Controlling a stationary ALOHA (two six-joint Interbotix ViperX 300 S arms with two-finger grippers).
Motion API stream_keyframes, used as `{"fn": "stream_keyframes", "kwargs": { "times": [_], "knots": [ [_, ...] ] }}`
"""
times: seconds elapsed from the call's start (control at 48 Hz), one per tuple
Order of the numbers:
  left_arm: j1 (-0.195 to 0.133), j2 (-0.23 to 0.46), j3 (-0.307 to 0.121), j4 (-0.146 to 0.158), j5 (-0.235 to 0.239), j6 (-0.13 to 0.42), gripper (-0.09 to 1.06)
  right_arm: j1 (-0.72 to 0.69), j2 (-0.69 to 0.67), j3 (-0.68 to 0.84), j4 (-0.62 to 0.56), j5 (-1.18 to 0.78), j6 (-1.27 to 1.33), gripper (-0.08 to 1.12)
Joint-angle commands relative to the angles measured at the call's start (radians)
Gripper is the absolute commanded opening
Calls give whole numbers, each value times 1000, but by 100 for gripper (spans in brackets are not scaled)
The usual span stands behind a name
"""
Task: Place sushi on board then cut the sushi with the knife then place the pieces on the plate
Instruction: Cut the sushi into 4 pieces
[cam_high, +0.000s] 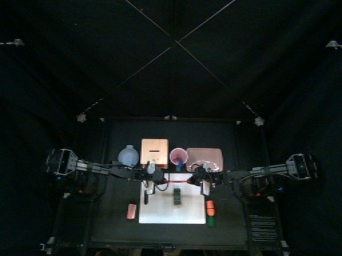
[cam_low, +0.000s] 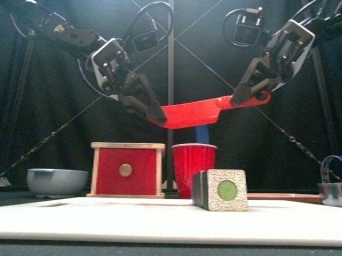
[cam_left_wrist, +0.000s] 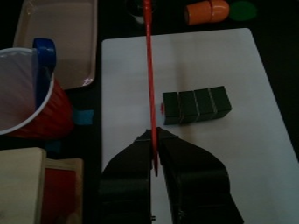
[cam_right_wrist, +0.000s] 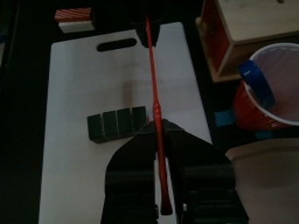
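Red toy knife (cam_low: 207, 108) spans left jaws and right jaws, both clamped on it, high over dark green sushi roll (cam_low: 222, 190) on white cutting board (cam_low: 107, 215); line up on a block seam, lower both ends evenly

Your top view is dim: the back curtain (cam_high: 171, 60) swallows the light, and only the tabletop (cam_high: 114, 185) is lit, from overhead. The white board (cam_left_wrist: 211, 61) is your brightest surface, but a dull grey in both wrist views. The sushi (cam_left_wrist: 197, 105) throws almost no shadow on it. The left fingers (cam_left_wrist: 128, 179) and right fingers (cam_right_wrist: 135, 175) show as black masses without detail, and the red knife (cam_left_wrist: 149, 79) reads as a thin bright line.
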Motion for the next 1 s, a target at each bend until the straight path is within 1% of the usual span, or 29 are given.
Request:
{"fn": "stream_keyframes", "kwargs": {
  "times": [0.021,0.104,0.25,0.333,0.5,0.646,0.812,0.875,1.0],
  "knots": [
    [2,-2,-21,0,2,-2,42,3,11,-18,9,-6,3,27],
    [-2,6,-23,-5,3,-2,42,8,29,-17,23,-2,3,27],
    [-20,31,-31,-15,3,-2,42,17,54,-17,52,9,5,27],
    [-32,46,-37,-28,3,-3,42,21,63,-15,75,28,3,27],
    [-55,86,-61,-55,3,-2,42,43,72,-11,114,77,3,27],
    [-80,109,-83,-78,3,-2,42,58,75,-8,140,83,3,27],
    [-100,126,-92,-101,3,-3,42,69,89,-3,163,84,3,27],
    [-107,132,-94,-115,3,-2,42,69,98,-2,166,84,3,27],
    [-110,143,-95,-121,3,-3,42,66,114,0,164,86,3,27]
  ]
}}
